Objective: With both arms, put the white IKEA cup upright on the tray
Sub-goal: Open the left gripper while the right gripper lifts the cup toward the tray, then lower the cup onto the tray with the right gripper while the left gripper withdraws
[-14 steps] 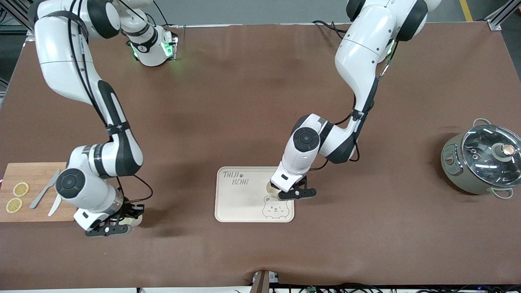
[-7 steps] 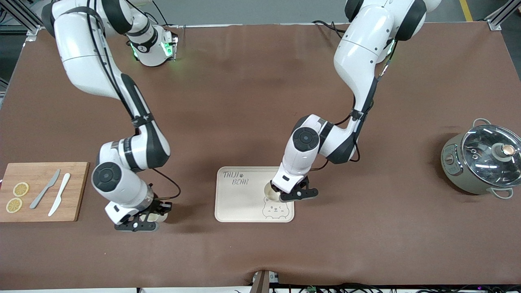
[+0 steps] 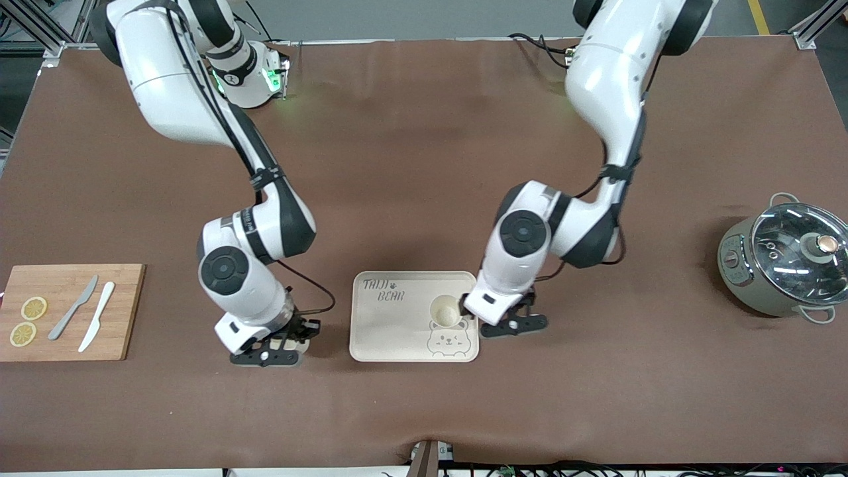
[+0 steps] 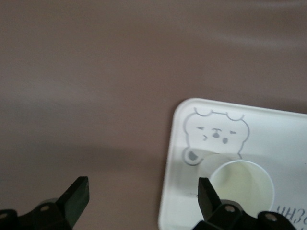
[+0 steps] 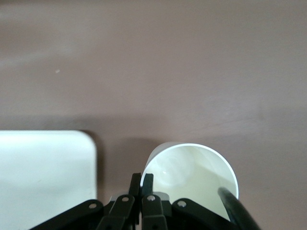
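A white cup [image 3: 445, 309] stands upright on the cream tray [image 3: 391, 331], just above the bear face; it also shows in the left wrist view [image 4: 242, 184]. My left gripper [image 3: 509, 319] is open and empty, over the table just off the tray's edge at the left arm's end; its fingers [image 4: 76, 199] stand wide apart. My right gripper [image 3: 291, 336] is shut on the rim of a second white cup [image 5: 192, 172], mouth up, low over the table beside the tray's [image 5: 43, 172] edge at the right arm's end. That cup barely shows in the front view [image 3: 301, 345].
A wooden cutting board [image 3: 126, 311] with lemon slices and two knives lies at the right arm's end of the table. A pot with a glass lid [image 3: 785, 262] stands at the left arm's end. Brown mat covers the table.
My right arm has carried its cup from beside the cutting board toward the tray. My left gripper has come off the cup on the tray and moved toward the left arm's end.
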`<state>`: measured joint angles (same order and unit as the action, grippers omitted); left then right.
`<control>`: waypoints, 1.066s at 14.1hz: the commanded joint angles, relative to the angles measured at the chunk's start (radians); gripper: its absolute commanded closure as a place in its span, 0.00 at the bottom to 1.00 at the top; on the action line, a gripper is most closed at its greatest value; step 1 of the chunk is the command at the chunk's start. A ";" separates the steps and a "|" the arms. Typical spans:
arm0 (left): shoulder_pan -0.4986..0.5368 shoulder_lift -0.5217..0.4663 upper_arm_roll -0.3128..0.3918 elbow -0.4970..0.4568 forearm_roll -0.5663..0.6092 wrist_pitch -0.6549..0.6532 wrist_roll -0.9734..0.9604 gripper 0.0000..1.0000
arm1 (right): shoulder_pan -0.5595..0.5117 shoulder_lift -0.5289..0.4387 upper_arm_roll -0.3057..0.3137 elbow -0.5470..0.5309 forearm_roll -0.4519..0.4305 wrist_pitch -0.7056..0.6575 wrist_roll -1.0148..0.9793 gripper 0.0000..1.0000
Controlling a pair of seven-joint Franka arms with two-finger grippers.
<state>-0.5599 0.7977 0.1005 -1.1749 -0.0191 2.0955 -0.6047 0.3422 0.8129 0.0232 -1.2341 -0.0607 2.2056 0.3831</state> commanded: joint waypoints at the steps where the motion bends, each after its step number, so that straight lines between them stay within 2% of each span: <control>1: 0.073 -0.099 -0.004 -0.012 -0.039 -0.122 0.175 0.00 | 0.038 -0.006 -0.005 0.027 -0.008 -0.023 0.025 1.00; 8: 0.239 -0.133 -0.001 -0.080 -0.055 -0.106 0.524 0.00 | 0.126 0.023 -0.003 0.084 -0.007 -0.011 0.111 1.00; 10: 0.280 -0.193 -0.010 -0.161 -0.055 -0.068 0.569 0.00 | 0.152 0.049 -0.003 0.090 -0.008 -0.003 0.160 1.00; 15: 0.400 -0.441 -0.039 -0.398 -0.065 -0.054 0.700 0.00 | 0.208 0.130 -0.005 0.131 -0.010 0.008 0.243 1.00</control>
<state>-0.2064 0.5143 0.0891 -1.3975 -0.0523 2.0218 0.0461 0.5291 0.8885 0.0235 -1.1722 -0.0605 2.2190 0.5828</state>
